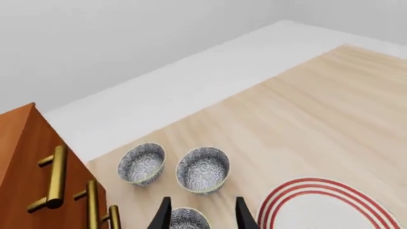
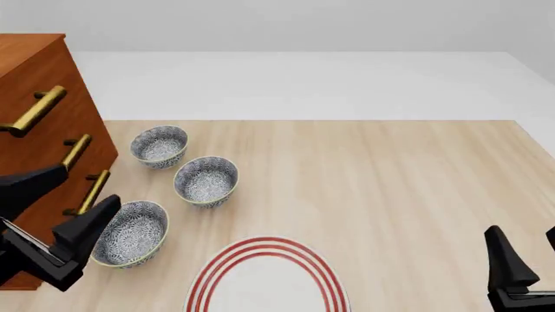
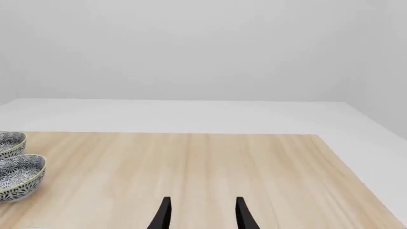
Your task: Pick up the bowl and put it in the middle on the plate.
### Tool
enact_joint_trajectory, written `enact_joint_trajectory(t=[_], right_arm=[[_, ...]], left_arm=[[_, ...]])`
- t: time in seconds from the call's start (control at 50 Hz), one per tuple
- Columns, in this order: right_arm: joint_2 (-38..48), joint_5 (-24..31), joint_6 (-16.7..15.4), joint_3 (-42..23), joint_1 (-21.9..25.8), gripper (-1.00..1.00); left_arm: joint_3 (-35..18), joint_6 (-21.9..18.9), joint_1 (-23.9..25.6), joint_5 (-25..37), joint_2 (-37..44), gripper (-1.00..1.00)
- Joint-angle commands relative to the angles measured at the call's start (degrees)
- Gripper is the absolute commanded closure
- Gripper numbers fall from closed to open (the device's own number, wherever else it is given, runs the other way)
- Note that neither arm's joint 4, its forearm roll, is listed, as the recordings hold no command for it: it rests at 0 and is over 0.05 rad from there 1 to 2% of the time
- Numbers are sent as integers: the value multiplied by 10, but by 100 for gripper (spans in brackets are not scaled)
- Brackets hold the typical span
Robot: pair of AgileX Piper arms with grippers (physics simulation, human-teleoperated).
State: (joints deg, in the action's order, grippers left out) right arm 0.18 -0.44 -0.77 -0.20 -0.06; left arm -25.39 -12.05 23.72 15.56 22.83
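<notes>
Three look-alike floral bowls sit on the left part of the light wooden table [image 2: 390,195], strung in a slanting line beside an orange-brown drawer cabinet [image 2: 39,84] with brass bar handles [image 2: 35,110]. The bowl [image 2: 130,233] nearest the arms is the one the left gripper [image 2: 65,214] is at: in the front view its two dark fingers stand spread apart just to the bowl's left, and in the left wrist view the same bowl [image 1: 188,219] shows between the parted fingertips [image 1: 164,217], with no contact visible. That gripper is open and holds nothing.

The middle bowl [image 2: 206,181] stands upright a little farther from the arms and to the right; the far bowl [image 2: 160,145] lies beyond it, close to the cabinet. All three stand apart from one another.

The white plate [image 2: 269,283] with three red rings rests at the near edge of the table, just right of the nearest bowl, cut off by the frame and bare.

The right gripper [image 2: 520,260] hovers low at the right, well apart from the crockery, its fingers parted in the right wrist view [image 3: 201,212], over bare wood.

No brand marks, labels or writing can be read on anything.
</notes>
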Motion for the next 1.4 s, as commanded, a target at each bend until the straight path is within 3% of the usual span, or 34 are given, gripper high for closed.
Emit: enact_joint_trajectory(t=[0.02,0.1,0.16,0.22,0.34,0.42,0.48,0.54,0.78,0.9,0.94,0.98,1.1,1.22,1.4], right_arm=[[-1,0,-3,-1,0,-100],[0,2,2,0,0,-100],[-1,-1,-3,0,0,-100],[0,2,2,-1,-1,-100],[-1,2,-1,-2,0,-100],[0,1,0,-1,0,-100],[-1,0,-1,0,0,-100],[0,2,2,-1,-1,-100],[-1,2,0,-1,-1,-100],[-1,1,-1,-1,-1,-100],[0,2,2,0,-1,-100],[-1,1,-1,-1,-1,-100],[0,2,1,-1,-1,-100],[0,2,2,-1,-1,-100],[-1,1,-1,-1,-1,-100]], left_arm=[[-45,-12,36,-2,91,-100],[-55,-9,52,4,121,-100],[-63,-37,51,9,149,-100],[-89,-20,48,22,166,-100],[-101,-67,21,22,189,-100],[-99,-67,37,19,205,-100],[-79,-112,35,4,219,-100],[-100,-94,62,12,235,-100],[-133,-129,93,9,302,-100],[-140,-160,82,-3,339,-100],[-107,-215,67,-33,346,-100],[-92,-229,63,-53,357,-100],[-88,-234,70,-85,398,-100],[-97,-250,84,-68,428,-100],[-123,-244,71,-59,440,-100]])
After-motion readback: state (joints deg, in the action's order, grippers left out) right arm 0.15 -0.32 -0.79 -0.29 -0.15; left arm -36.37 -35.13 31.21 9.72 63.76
